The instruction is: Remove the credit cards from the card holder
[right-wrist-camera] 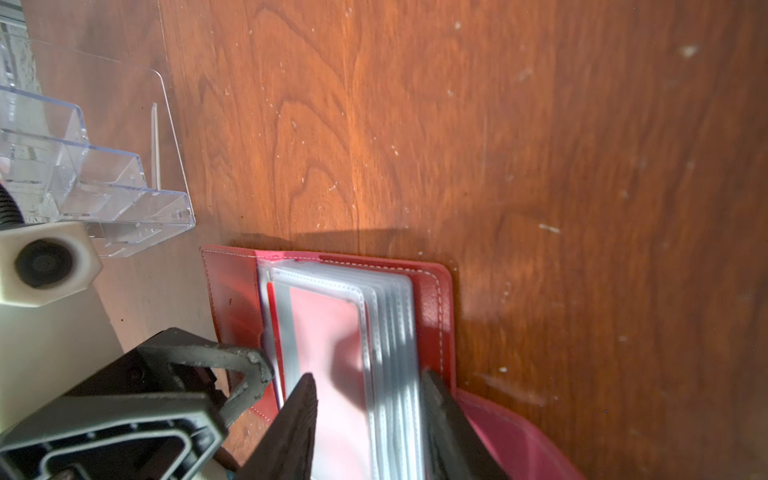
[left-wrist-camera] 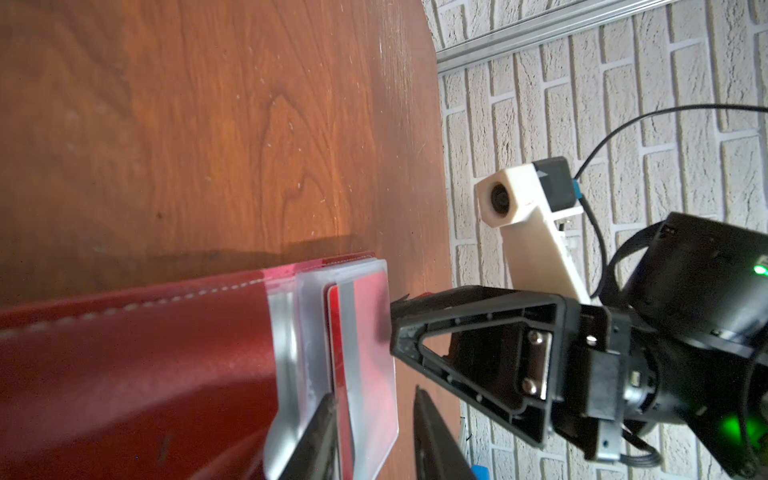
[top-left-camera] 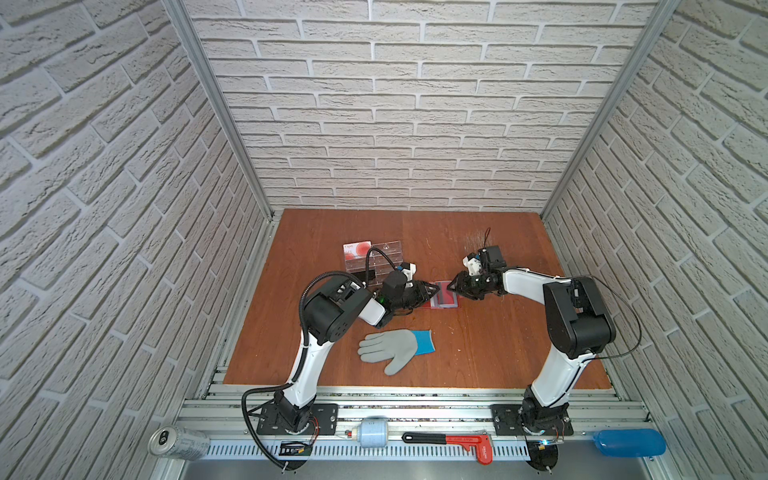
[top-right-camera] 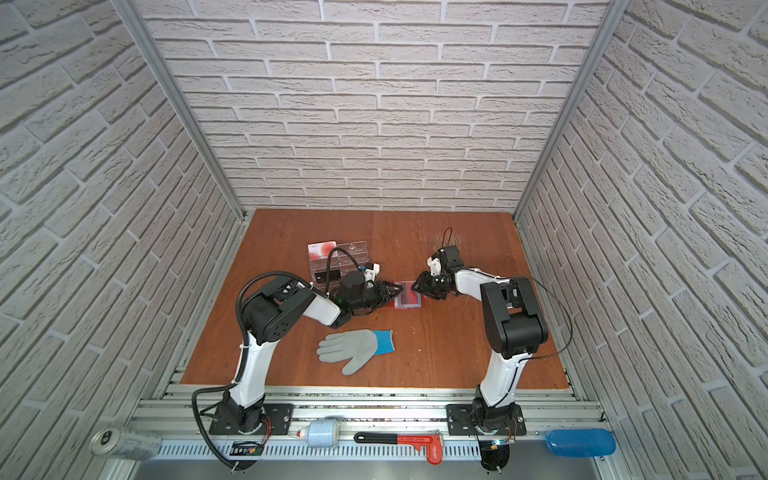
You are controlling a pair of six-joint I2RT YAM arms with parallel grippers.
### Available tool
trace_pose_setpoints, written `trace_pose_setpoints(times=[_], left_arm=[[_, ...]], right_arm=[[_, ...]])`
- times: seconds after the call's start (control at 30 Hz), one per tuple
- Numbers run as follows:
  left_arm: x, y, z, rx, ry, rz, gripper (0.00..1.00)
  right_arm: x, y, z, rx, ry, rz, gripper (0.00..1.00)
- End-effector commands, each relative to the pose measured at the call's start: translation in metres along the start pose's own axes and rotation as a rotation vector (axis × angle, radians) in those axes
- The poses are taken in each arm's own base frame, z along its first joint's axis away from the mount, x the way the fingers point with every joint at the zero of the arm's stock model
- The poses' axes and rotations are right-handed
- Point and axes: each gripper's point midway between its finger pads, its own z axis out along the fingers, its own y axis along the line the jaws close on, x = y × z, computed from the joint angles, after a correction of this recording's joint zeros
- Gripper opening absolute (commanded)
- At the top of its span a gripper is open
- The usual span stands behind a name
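I have the card holder lying open on the tabletop about mid-way across, with an arm on either side. My left fingers come in from the left and my right fingers from the right, their tips nearly meeting over the open booklet. In the right wrist view the dark red card sits inside the top clear sleeve, its pale stripe showing near the sleeve's mouth. There my right fingers stand apart on either side of the fanned sleeve stack, one on the top sleeve and one against its outer edge. I cannot tell whether they are pinching it. In the left wrist view my left fingers are parted too, with the end of that sleeve and the card between them and a gap visible beside the sleeve's edge. A clear acrylic stand sits just behind my left arm, and a grey glove lies nearer the front.
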Motion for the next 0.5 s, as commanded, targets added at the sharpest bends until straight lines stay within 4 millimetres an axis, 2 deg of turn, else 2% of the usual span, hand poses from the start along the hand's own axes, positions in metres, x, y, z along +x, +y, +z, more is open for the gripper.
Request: trace_pose_setpoints(times=[0.0, 0.47], left_arm=[[-0.0047, -0.0074, 0.0051, 0.044, -0.001, 0.043, 0.33], [-0.0034, -0.0089, 0.0106, 0.065, 0.015, 0.045, 0.33]], right_arm=[[0.0243, -0.0148, 0.0142, 0.049, 0.089, 0.024, 0.43], [0.0258, -0.0174, 0.0182, 0.050, 0.096, 0.027, 0.39]])
